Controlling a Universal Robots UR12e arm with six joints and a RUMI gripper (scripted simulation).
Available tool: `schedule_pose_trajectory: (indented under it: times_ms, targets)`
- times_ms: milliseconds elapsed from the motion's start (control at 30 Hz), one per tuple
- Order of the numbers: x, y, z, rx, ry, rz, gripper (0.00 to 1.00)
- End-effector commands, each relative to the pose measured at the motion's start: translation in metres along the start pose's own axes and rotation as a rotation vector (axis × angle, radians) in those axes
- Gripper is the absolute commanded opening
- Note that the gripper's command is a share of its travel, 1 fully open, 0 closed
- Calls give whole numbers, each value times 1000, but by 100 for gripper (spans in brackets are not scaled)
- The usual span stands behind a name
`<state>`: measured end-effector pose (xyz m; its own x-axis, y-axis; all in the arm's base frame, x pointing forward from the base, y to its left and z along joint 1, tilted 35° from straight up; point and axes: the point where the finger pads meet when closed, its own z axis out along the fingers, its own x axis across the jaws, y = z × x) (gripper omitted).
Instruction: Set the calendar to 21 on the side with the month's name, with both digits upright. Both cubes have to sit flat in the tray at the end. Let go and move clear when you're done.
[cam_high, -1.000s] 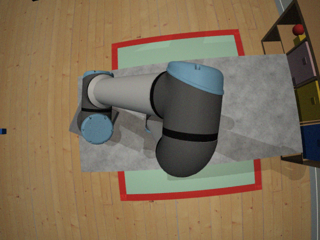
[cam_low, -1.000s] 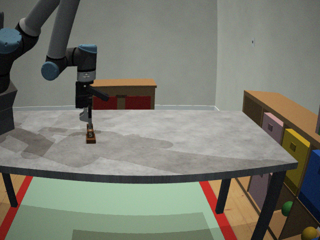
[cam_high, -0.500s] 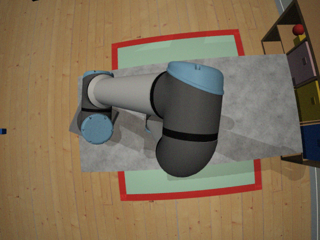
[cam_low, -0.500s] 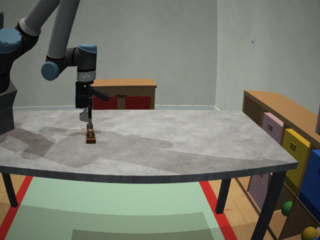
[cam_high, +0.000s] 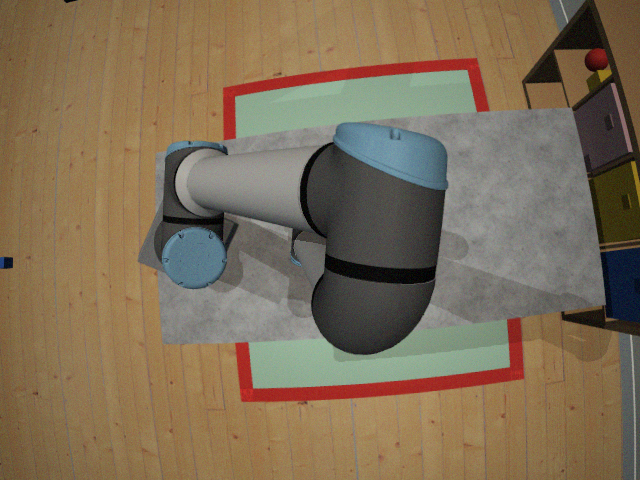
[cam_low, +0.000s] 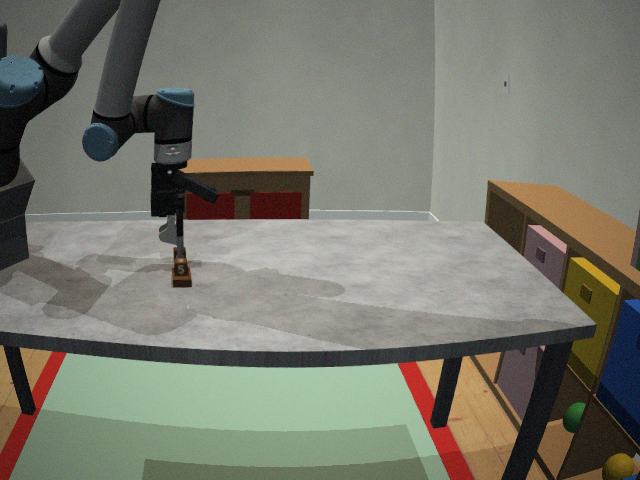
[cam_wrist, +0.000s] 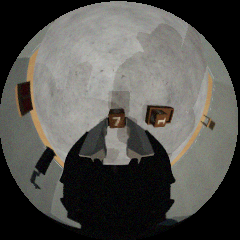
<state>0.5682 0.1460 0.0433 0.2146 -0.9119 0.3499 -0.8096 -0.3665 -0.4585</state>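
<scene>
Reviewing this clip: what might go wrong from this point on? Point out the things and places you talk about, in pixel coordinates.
The gripper (cam_low: 179, 254) (cam_wrist: 117, 118) holds the cube with a 7 on top (cam_low: 175, 252) (cam_wrist: 117, 119) by its tips, outside the tray (cam_low: 181, 283) (cam_wrist: 171, 115); it might slip or twist.

Carrying it in could knock the other cube (cam_low: 180, 269) (cam_wrist: 160, 119), already there.

No visible face shows the month's name, so digits may end up facing the wrong side.

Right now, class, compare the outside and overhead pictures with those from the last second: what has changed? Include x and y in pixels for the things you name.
Nothing has visibly changed. The arm (cam_high: 382, 222) (cam_low: 173, 121), the fingers (cam_low: 179, 250) at the far cube (cam_low: 175, 252) (cam_wrist: 117, 119), the tray (cam_low: 181, 283) (cam_wrist: 172, 113) and its cube (cam_low: 180, 268) (cam_wrist: 161, 119) stayed put. No grasp or release shows.
</scene>
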Motion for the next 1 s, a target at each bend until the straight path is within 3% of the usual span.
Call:
schedule_pose_trajectory:
  times_ms: [0, 967]
  targets:
    - [0, 0, 0, 1, 0, 0, 10]
    - [0, 0, 4, 1, 0, 0, 10]
